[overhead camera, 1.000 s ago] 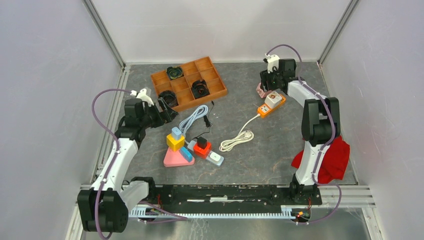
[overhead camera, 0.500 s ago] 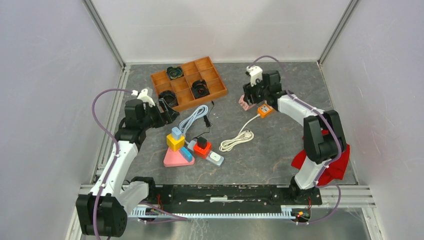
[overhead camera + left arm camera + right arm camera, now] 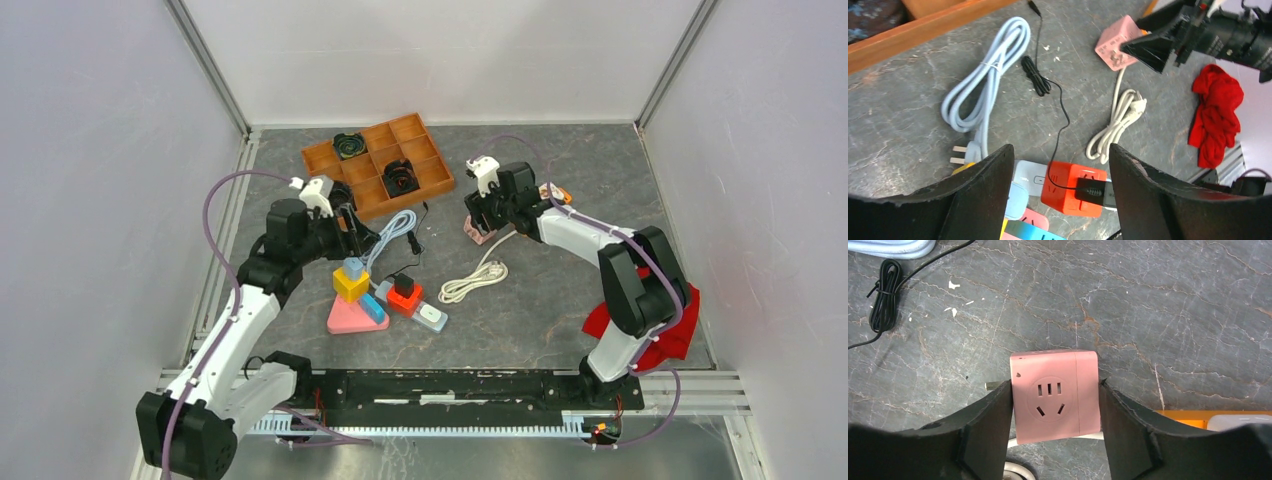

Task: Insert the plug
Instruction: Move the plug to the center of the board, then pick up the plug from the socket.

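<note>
Pale-blue cable's plug (image 3: 967,154) lies free on the tabletop (image 3: 908,100), lower left of frame, beside my left gripper (image 3: 1059,152), which is spread and empty. My right gripper (image 3: 1054,390) clamps the pink socket cube (image 3: 1055,410) at frame centre. I should pinch the plug body squarely, pins towards the socket.

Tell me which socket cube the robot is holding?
The pink socket cube, clamped in the right pincer. The red socket cube lies free, a black plug stuck in it.
</note>
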